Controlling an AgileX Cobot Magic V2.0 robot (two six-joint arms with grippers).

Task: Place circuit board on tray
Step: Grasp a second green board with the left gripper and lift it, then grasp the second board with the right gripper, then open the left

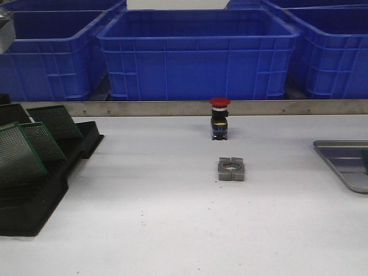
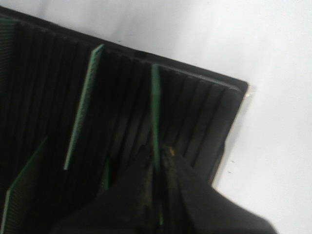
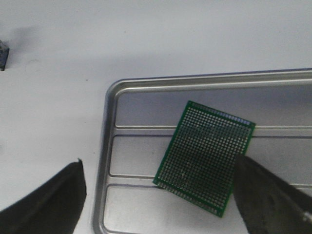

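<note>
Right jaws [image 3: 161,204] straddle board [image 3: 204,156] on tray [image 3: 105,161].

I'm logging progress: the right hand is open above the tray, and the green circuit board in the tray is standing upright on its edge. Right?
Not quite. The right wrist view shows the circuit board lying flat on the tray floor, not standing on edge. The rest holds: the right hand is open above the tray.

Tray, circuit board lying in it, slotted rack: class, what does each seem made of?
Tray: probably metal, dull grey sheen, pressed ribs. Circuit board: green laminate, likely fibreglass, dotted with a hole grid. Rack: matte black, moulded slots, probably plastic.
</note>
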